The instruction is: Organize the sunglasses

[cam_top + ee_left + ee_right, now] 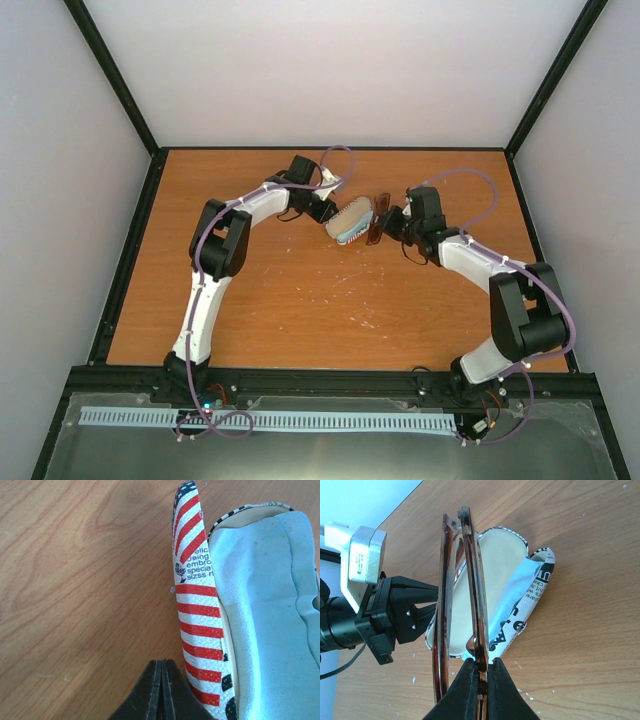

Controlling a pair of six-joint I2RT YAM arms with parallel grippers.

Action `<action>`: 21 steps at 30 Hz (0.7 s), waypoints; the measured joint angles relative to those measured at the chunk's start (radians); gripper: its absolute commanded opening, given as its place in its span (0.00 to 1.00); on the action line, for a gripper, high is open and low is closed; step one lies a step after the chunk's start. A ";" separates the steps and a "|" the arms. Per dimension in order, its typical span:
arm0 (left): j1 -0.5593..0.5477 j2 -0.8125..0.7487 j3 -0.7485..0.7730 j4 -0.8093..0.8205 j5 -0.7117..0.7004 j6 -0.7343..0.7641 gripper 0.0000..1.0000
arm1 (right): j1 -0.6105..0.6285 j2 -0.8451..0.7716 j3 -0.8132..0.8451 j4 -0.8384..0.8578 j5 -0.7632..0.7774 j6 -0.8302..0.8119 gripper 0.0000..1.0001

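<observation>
The sunglasses [476, 595], thin and dark brown, are folded and held on edge in my right gripper [480, 663], which is shut on the frame. They hang just over the open oval flag-patterned case [492, 570], its cream inside facing them. A light blue cloth [265, 610] lies in the case. In the top view the sunglasses [378, 216] sit at the case's [349, 222] right edge, with my right gripper [393, 222] to the right of them. My left gripper [162, 664] is shut with nothing visible between its fingers, pressed beside the case's red-striped lid [195, 605]. It also shows in the top view [324, 209].
The wooden table [300, 300] has a black frame round it and white walls behind. Small white specks lie on the wood near the middle [355, 280]. Both arms meet over the table's far middle.
</observation>
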 measured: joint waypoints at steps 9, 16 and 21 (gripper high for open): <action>-0.003 -0.034 -0.030 0.001 0.032 -0.026 0.06 | 0.000 0.055 -0.013 0.075 -0.039 0.048 0.03; -0.015 -0.084 -0.080 0.006 0.044 -0.034 0.06 | 0.000 0.087 -0.015 0.114 -0.058 0.061 0.03; -0.026 -0.090 -0.087 0.009 0.053 -0.040 0.06 | 0.000 0.123 -0.015 0.141 -0.070 0.070 0.03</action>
